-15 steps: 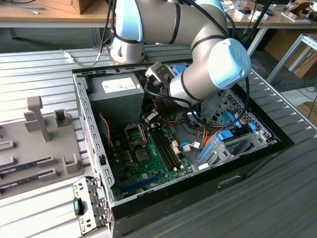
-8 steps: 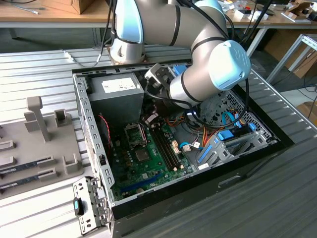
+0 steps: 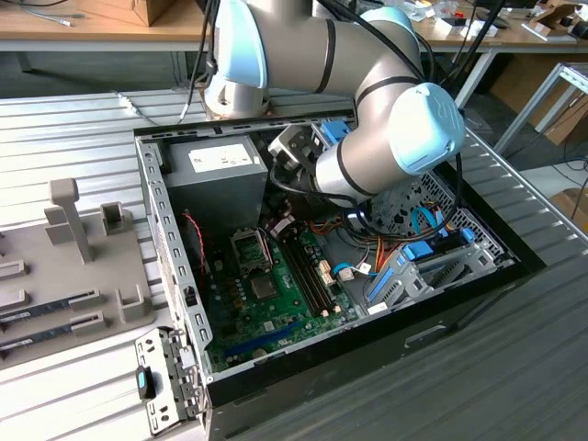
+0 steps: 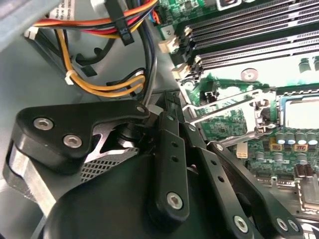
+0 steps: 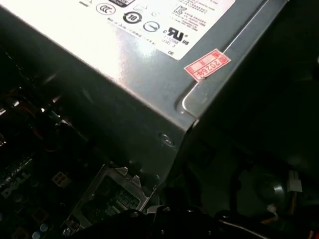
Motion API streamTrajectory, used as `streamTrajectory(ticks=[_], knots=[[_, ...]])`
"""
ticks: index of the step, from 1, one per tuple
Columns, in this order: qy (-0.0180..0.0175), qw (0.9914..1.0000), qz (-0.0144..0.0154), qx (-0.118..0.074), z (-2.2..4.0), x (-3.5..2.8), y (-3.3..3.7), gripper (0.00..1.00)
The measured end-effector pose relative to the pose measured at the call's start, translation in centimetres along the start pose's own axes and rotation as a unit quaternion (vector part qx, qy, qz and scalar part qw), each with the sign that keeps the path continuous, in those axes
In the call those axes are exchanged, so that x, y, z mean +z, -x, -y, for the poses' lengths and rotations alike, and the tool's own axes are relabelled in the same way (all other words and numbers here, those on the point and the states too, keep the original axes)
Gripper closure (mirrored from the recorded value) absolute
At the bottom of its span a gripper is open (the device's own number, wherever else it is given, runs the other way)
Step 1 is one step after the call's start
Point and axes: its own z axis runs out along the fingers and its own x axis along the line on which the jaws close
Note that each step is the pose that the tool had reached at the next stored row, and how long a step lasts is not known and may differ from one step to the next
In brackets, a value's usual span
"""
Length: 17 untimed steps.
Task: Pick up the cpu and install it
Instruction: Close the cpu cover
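My arm [image 3: 395, 129] reaches down into the open computer case [image 3: 459, 312]. In the second wrist view my gripper [image 4: 152, 108] is shut, its black links meeting at one point, with nothing seen between them. The tips hover just beside the raised socket lever [image 4: 224, 112]. The metal-framed socket [image 4: 291, 114] lies a little beyond, and also shows on the motherboard [image 3: 250, 246] and under the power supply's corner [image 5: 117, 194]. Inside the frame lies a bright pale square [image 4: 301, 112]; glare keeps me from telling whether it is the cpu.
The grey power supply box [image 3: 216, 170] [image 5: 149, 74] stands close behind the socket. Orange and yellow cables [image 4: 104, 84] hang beside the gripper. Memory slots [image 4: 249, 35] run past the socket. A grey tray with holders and memory sticks [image 3: 55, 308] lies at the exterior view's left.
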Motion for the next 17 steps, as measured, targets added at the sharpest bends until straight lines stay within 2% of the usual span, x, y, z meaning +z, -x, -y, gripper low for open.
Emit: streamTrajectory(ticks=[3, 5, 6, 8, 13, 17], knots=[[0.0002, 0.99999, -0.0024, -0.005, 0.07, 0.05, 0.01, 0.89], [0.0009, 0.99974, -0.0103, -0.02, 0.14, 0.11, 0.01, 0.89], [0.0012, 0.99958, -0.0132, -0.026, 0.16, 0.12, -0.03, 0.89], [0.0013, 0.99939, -0.0162, -0.031, 0.23, 0.1, -0.1, 0.89], [0.0014, 0.99937, -0.0163, -0.031, 0.52, 0.06, -0.06, 0.89], [0.0014, 0.99937, -0.0164, -0.032, 0.83, -0.1, -0.31, 0.89]])
